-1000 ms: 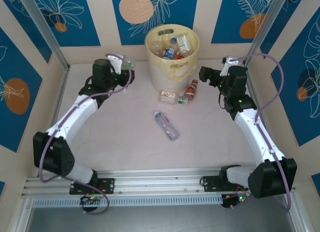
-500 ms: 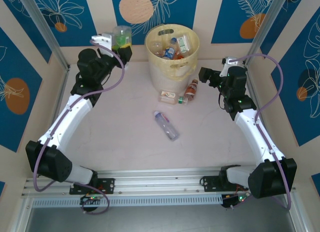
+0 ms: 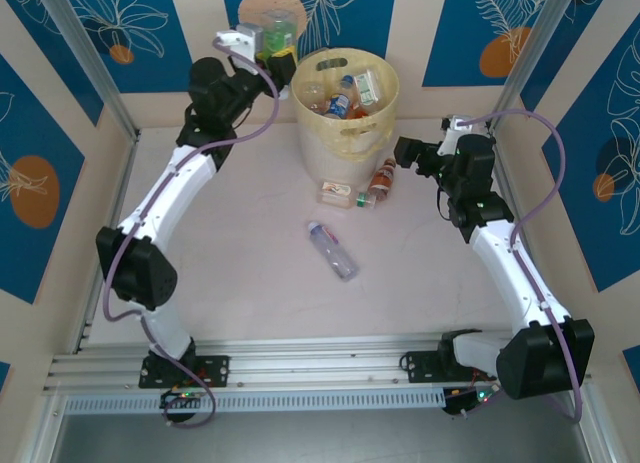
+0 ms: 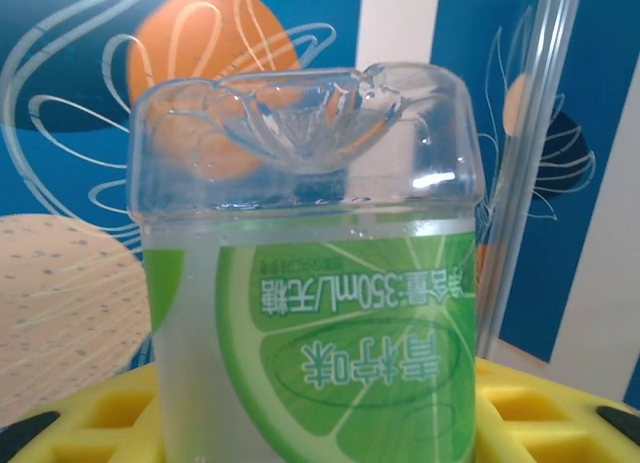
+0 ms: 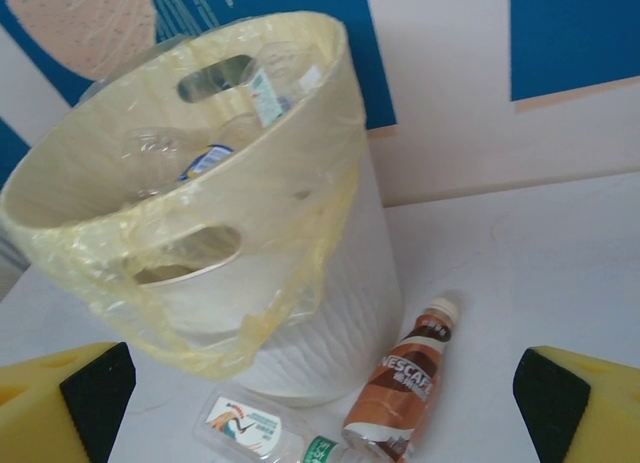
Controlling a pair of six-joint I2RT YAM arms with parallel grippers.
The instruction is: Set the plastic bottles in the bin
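**Bottle Transfer: Left Grip Raised Beside the Bin**

**Left arm.** With the left gripper (image 3: pixel 274 47), clamps a clear green-label bottle (image 4: pixel 310 323) between closed yellow pads (image 4: pixel 100 423). In the left wrist view, shows the bottle's moulded base at the end far from the wrist, with the lime label print upside down. Holds this bottle raised off the table (image 3: pixel 230 243), just beside the left part of the bin's rim and close to the patterned back wall (image 3: pixel 330 8).

**Right arm.** Presents the right gripper (image 3: pixel 404 149) with jaws spread wide and nothing between them, well above the table, to the right of the bin and facing it.

**Bin.** Places the bin (image 3: pixel 345 143) upright at the far middle of the table, lined with a thin yellowish film, with several bottles (image 3: pixel 340 93) inside.

**Table.** Leaves three bottles lying outside the bin:
- a brown Nescafé bottle (image 3: pixel 381 180) near the bin's base, toward the right;
- a flattened white-label bottle (image 3: pixel 337 194) just beside it on the left;
- a clear bottle with blue markings (image 3: pixel 333 250), well apart, toward the table's middle.
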